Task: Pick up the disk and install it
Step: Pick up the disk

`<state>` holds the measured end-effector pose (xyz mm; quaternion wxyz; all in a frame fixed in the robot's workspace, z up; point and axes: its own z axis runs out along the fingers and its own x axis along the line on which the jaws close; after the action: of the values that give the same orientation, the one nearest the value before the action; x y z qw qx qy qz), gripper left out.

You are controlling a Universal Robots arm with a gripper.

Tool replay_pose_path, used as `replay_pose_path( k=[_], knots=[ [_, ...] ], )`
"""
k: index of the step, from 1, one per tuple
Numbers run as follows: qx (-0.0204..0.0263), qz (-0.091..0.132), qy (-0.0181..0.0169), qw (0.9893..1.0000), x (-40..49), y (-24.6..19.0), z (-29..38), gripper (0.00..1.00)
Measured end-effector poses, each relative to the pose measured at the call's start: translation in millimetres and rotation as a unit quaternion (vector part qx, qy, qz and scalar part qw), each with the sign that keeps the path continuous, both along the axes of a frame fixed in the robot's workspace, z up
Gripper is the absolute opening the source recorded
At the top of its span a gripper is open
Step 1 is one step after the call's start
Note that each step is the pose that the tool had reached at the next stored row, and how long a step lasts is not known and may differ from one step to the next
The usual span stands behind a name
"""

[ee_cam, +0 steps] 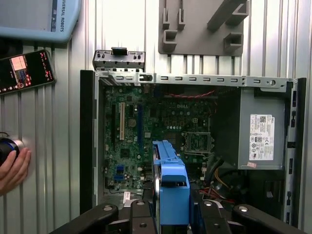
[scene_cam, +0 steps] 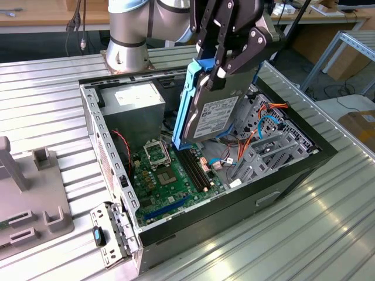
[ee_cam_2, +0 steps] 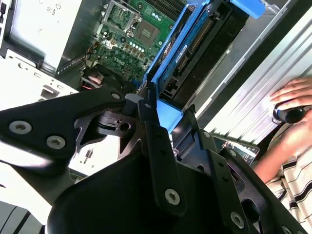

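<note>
The gripper (scene_cam: 214, 75) is clamped on the upper end of the disk (scene_cam: 214, 114). The disk hangs upright inside the open case (scene_cam: 96, 129), raised above the motherboard (scene_cam: 167, 175) and near the grey cage (scene_cam: 272, 146). This hold probably keeps cables clear during alignment.
</note>
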<state>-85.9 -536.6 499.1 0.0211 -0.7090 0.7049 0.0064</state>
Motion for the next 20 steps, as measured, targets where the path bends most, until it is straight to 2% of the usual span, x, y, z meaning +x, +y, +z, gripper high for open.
replay_pose_path(
  k=[3,9,20],
  knots=[
    [0.0,0.0,0.0,1.0,2.5,0.0,0.0,0.36],
    [0.0,0.0,0.0,1.0,20.5,-0.1,0.0,0.36],
    [0.0,0.0,0.0,1.0,26.3,0.0,0.0,0.36]
  ],
)
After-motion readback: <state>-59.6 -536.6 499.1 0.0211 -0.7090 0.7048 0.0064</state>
